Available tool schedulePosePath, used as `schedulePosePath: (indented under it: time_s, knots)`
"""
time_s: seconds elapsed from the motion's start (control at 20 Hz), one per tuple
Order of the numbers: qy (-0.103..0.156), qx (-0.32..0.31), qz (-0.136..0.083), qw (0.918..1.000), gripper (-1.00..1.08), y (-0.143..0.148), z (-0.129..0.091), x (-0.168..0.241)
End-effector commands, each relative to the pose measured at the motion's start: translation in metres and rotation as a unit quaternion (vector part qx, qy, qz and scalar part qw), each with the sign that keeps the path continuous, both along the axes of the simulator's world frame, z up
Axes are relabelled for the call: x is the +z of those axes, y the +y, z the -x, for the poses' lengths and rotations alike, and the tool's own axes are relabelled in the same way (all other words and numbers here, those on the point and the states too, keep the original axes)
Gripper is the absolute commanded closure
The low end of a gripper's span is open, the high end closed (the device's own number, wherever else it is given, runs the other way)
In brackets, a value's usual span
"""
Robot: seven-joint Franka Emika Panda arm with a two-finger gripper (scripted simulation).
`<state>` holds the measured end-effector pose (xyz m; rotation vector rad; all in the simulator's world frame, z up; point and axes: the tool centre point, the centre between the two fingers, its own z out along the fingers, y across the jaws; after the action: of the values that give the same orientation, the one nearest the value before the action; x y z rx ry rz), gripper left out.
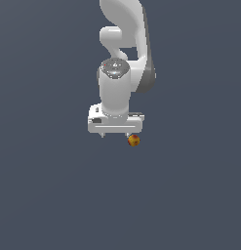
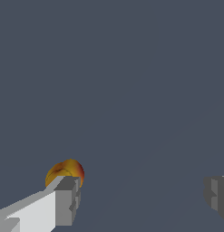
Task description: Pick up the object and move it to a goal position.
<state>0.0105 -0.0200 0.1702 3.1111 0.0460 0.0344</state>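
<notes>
The object (image 1: 133,140) is a tiny orange-yellow ball with red patches on the dark grey floor. It lies just past the exterior view's right end of my white gripper (image 1: 115,135), close to one fingertip and outside the gap. In the wrist view the ball (image 2: 65,171) peeks out from behind one grey finger pad (image 2: 68,199), while the other pad (image 2: 216,195) stands far off across a wide empty gap. My gripper (image 2: 142,197) is open and holds nothing.
A plain dark grey floor (image 1: 190,195) surrounds everything. The white arm (image 1: 124,44) rises behind the gripper toward the top of the exterior view.
</notes>
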Motion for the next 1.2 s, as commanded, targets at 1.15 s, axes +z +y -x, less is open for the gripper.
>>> schedulePosePath:
  time_s: [1.15]
  knots:
    - [0.001, -0.227, -0.014, 0.9737, -0.92, 0.043, 0.022, -0.037]
